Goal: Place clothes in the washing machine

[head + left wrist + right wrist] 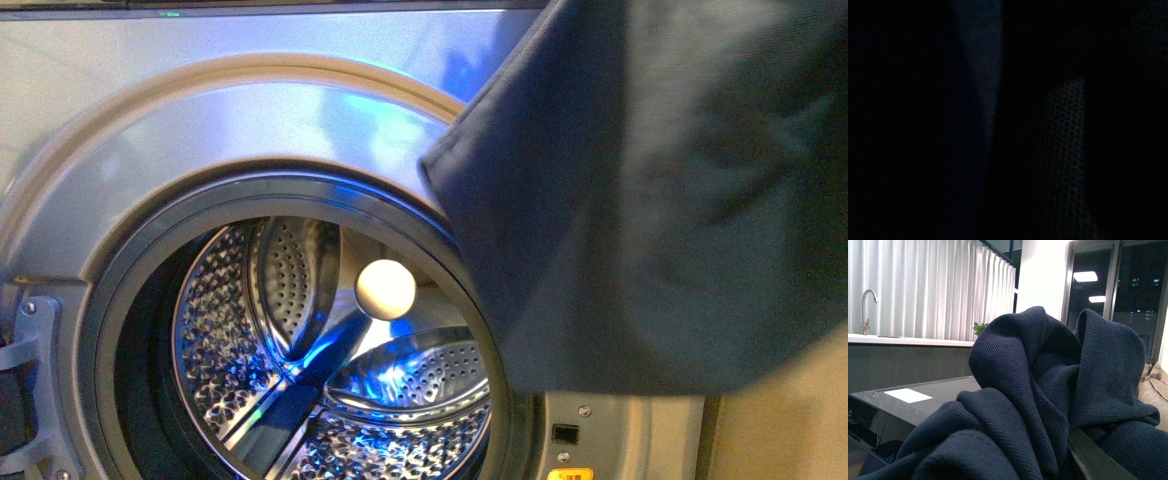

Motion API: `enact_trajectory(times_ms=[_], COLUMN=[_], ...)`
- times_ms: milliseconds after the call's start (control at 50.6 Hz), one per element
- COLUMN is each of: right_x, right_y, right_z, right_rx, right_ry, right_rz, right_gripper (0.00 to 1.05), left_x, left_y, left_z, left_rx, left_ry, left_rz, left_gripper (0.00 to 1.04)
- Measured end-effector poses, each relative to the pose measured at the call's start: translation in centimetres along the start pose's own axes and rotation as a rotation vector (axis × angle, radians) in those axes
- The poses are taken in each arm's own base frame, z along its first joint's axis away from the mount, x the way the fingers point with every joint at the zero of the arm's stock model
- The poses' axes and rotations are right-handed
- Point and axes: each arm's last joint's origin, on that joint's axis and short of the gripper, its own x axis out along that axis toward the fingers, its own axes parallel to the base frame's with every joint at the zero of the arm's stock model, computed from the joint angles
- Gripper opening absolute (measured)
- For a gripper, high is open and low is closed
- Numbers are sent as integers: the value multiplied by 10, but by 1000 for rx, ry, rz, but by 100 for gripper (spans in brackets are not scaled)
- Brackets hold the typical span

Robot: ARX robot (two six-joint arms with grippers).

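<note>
The clothes point(660, 200), a dark navy-blue garment, hang in front of the washing machine point(250, 120), covering its upper right and the right rim of the round port. The port stands open, showing the perforated steel drum point(300, 350), lit blue. In the right wrist view the clothes point(1048, 390) bunch up in thick folds, and my right gripper point(1068, 450) is shut on them; only one dark finger point(1093, 455) shows under the cloth. The left wrist view is dark, so nothing of my left gripper can be told. Neither arm appears in the front view.
A dark rubber seal point(130, 330) rings the port, and the door hinge point(30, 390) sits at its left. An orange sticker point(570, 474) is at the machine's lower right. In the right wrist view, a dark glossy top point(908, 395), white curtains and a faucet point(867, 305) lie beyond.
</note>
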Motion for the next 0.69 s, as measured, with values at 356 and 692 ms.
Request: enact_trajectory(times_ms=[356, 692], right_x=[0, 0], right_y=[0, 0], right_z=[0, 0], right_rx=[-1, 3], right_ry=[0, 0], right_rz=[0, 0], right_gripper=[79, 97], left_x=[-7, -24], left_y=[20, 42], left_z=[-6, -9], left_rx=[12, 5], left_ry=[16, 29], left_rz=[69, 135], left_gripper=[10, 10])
